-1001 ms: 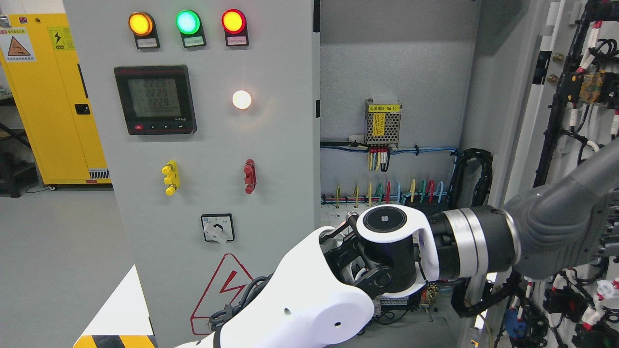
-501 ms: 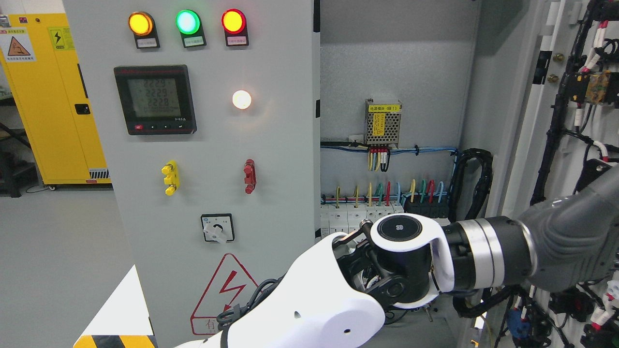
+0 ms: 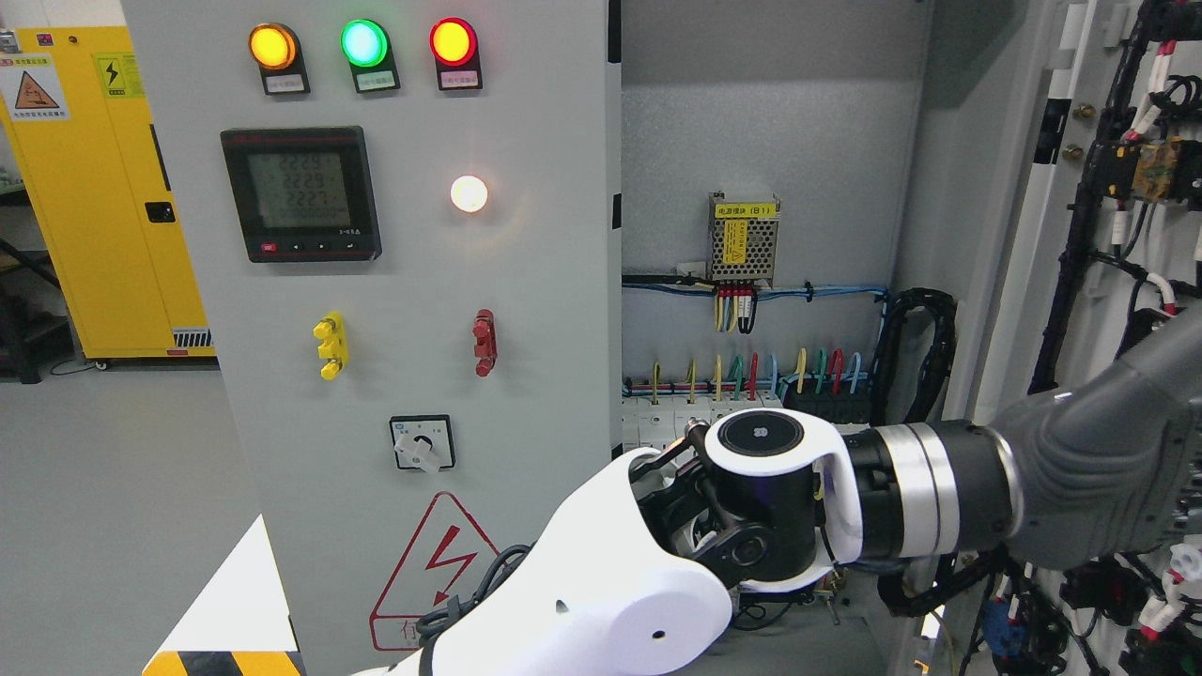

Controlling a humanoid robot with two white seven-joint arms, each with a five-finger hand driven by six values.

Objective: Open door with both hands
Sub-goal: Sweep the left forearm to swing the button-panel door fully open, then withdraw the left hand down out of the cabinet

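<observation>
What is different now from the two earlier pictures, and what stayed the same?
The left arm, entering from the picture's bottom, shifted: its round white wrist joint slid right and down half a second ago, and has now come partly back left and up. The meter bottom reading changed from 2228 to 2227. No grasp is visible. The closed left door, lamps and open cabinet interior look unchanged.

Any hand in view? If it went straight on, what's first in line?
A grey hand partly shows at the right edge. One arm crosses before the open cabinet, leaving the frame at right and bottom, so no line can be judged.
</observation>
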